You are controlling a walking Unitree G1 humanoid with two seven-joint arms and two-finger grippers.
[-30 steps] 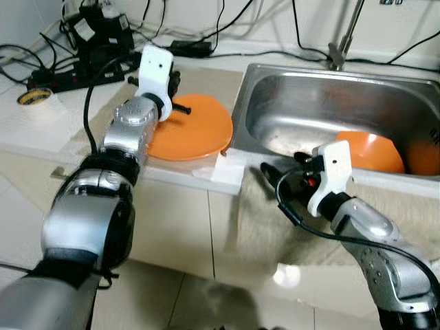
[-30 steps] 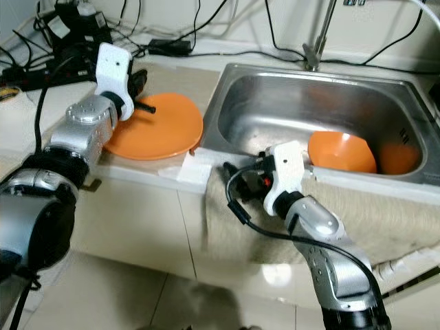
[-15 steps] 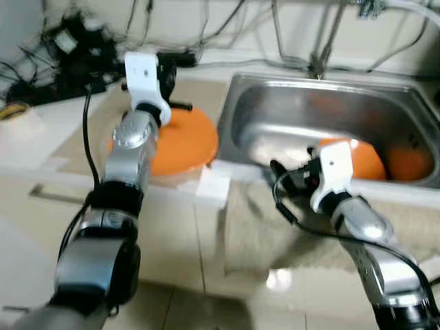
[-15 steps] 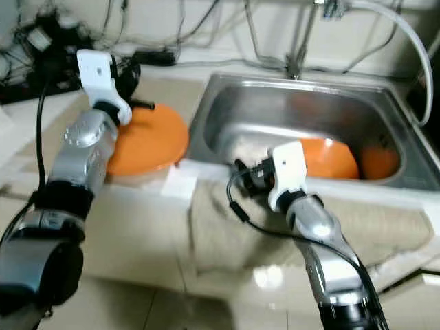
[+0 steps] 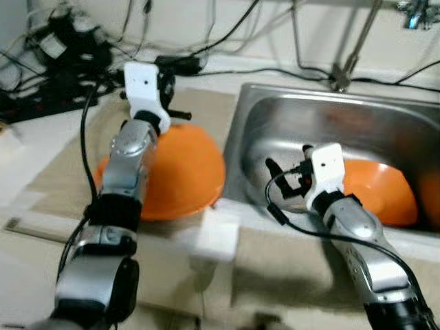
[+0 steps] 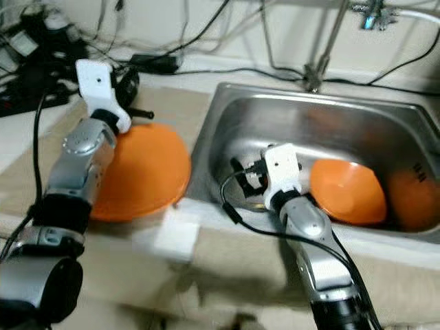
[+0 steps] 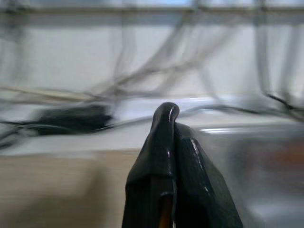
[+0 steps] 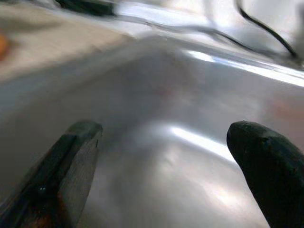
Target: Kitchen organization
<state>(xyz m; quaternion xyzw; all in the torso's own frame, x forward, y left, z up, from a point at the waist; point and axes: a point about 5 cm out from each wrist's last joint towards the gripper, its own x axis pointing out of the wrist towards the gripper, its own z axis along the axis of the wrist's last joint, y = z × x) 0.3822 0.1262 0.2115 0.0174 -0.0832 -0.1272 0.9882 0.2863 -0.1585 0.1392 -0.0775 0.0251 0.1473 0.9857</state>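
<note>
Hovering over the sink [image 5: 275, 130], right tool [image 5: 278, 180] spread.

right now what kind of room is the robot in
Most likely a home kitchen: a stainless steel sink set into a counter, a tap rising behind it, and orange bowls, one on the counter and one in the sink.
</note>
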